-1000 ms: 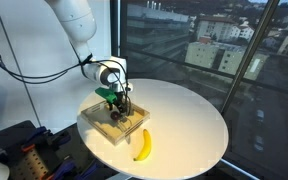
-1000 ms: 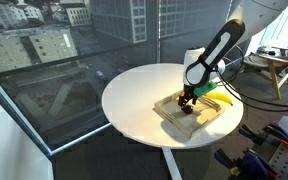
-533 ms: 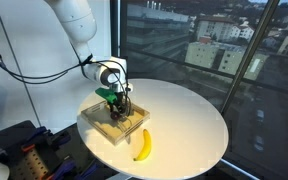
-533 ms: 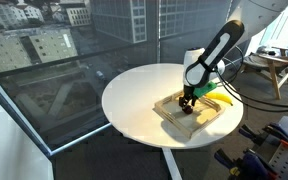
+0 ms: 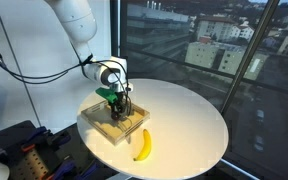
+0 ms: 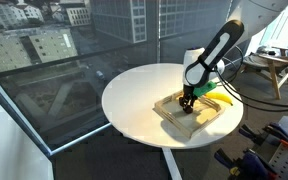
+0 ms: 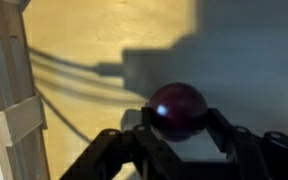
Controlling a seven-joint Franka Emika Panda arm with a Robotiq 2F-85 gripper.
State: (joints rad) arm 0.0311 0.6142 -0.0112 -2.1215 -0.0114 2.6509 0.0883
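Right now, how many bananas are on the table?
1. The banana lies on the round table, right beside the wooden tray. I see no others hiding anywhere.

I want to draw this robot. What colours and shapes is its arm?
The arm is made of fat, rounded white tubes. Thin black cables loop beside it. Near the wrist sits a green bit. The end effector is black, with two chunky fingers.

A round white table (image 5: 189, 125) stood beside tall windows (image 5: 199, 40); daylit city buildings (image 5: 216, 52) lay beyond at twelve o'clock.
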